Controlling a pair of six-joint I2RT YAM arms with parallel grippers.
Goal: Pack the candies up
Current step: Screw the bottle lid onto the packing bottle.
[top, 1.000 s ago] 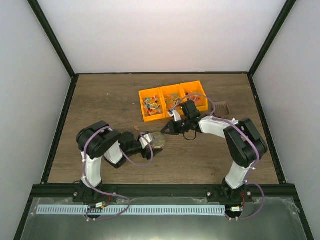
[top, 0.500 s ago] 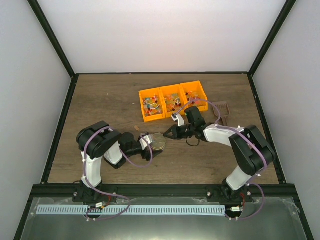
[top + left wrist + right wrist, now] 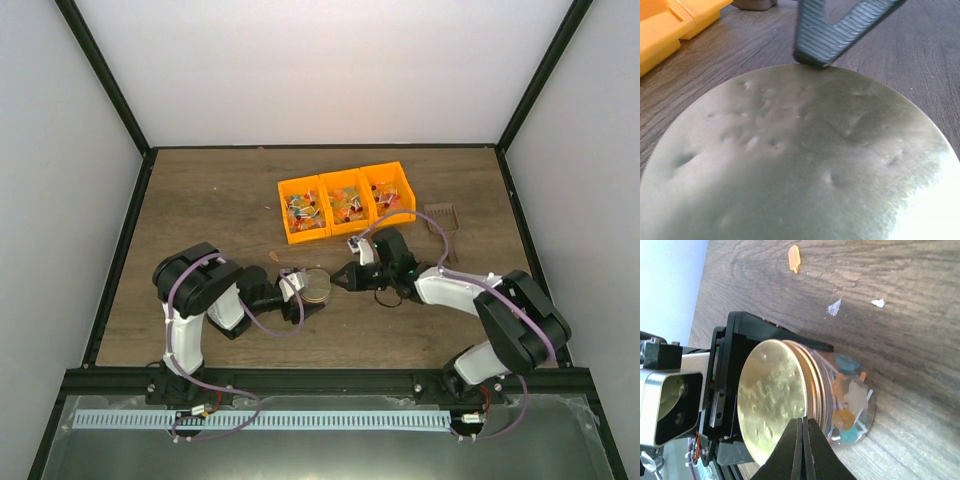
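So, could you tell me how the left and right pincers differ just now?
The left pincer is spread wide, gripping the jar; the right pincer is shut and holds nothing. The left grips the jar's body; the right's tip sits at the lid's edge. Both meet at the jar.

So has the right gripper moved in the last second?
Yes. The right gripper has moved toward the near edge, away from the orange bins, ending beside the jar.
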